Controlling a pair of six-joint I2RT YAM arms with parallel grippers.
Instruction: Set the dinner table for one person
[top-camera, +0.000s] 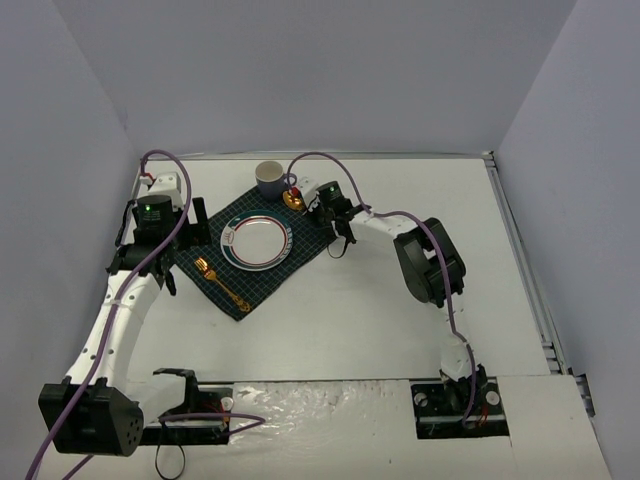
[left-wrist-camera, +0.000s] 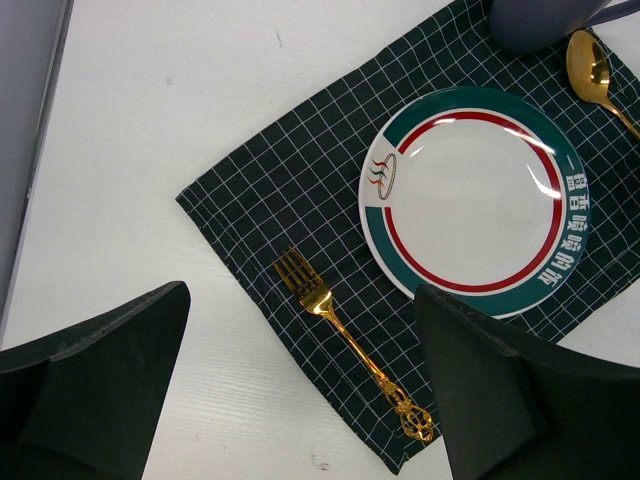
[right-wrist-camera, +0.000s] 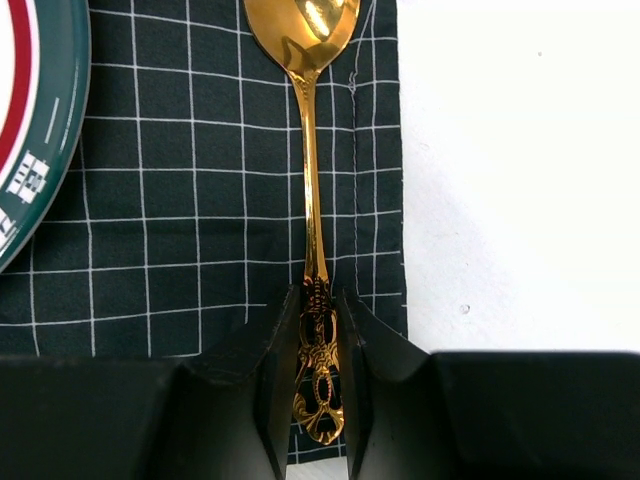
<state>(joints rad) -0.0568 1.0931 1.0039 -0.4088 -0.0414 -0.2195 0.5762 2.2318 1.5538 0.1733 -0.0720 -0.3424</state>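
Over white, grey-walled dinner table: left jaws wide (right jaws tight on spoon)

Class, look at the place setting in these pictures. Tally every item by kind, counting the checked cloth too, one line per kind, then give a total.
plate: 1
fork: 1
spoon: 1
mug: 1
checked cloth: 1
Total: 5
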